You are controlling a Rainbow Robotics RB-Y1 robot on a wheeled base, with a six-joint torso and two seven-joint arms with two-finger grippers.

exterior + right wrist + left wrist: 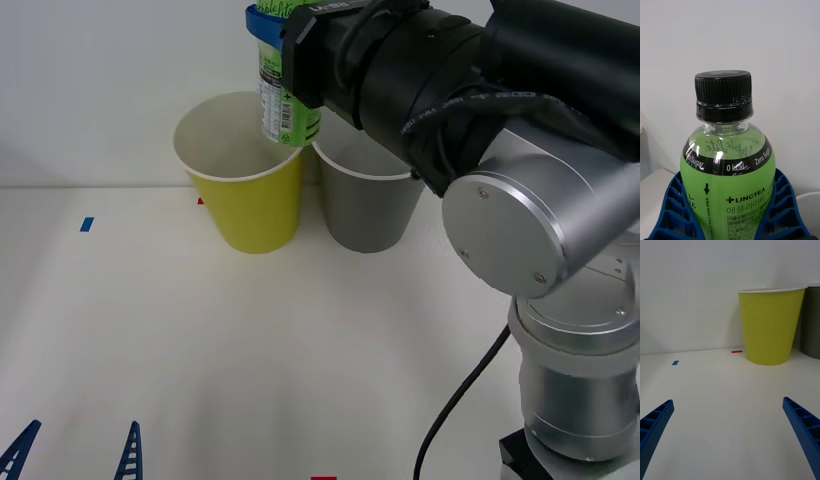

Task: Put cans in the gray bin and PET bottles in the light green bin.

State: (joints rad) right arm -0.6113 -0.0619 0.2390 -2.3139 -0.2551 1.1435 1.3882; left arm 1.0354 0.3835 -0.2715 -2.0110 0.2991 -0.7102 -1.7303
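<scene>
Green and capped in black, the bottle [283, 100] is hanging in the air above the two bins, gripped by the right gripper [268, 30] at the far side of the white tabletop [300, 350]. In the front view the bottle's lower end is sitting over the rim where the light green bin [245, 200] meets the gray bin [368, 205], overlapping the light green bin's opening. The right wrist view is showing the bottle [728, 176] upright between the blue ribbed fingers [673, 210], which are pressing against its label on both sides, so the jaws are closed around the bottle's body below the shoulder; the black cap [724, 95] is standing clear above them.

Both bins are standing upright on the tabletop, side by side and touching or nearly touching, the light green one to the robot's left of the gray one. A small blue mark [87, 224] is lying on the tabletop left of the light green bin.

At the near left, the left gripper [75, 455] is hovering well above the tabletop, its blue fingers [655, 423] spread wide apart and holding nothing, pointing toward the light green bin [769, 326] well ahead of it.
</scene>
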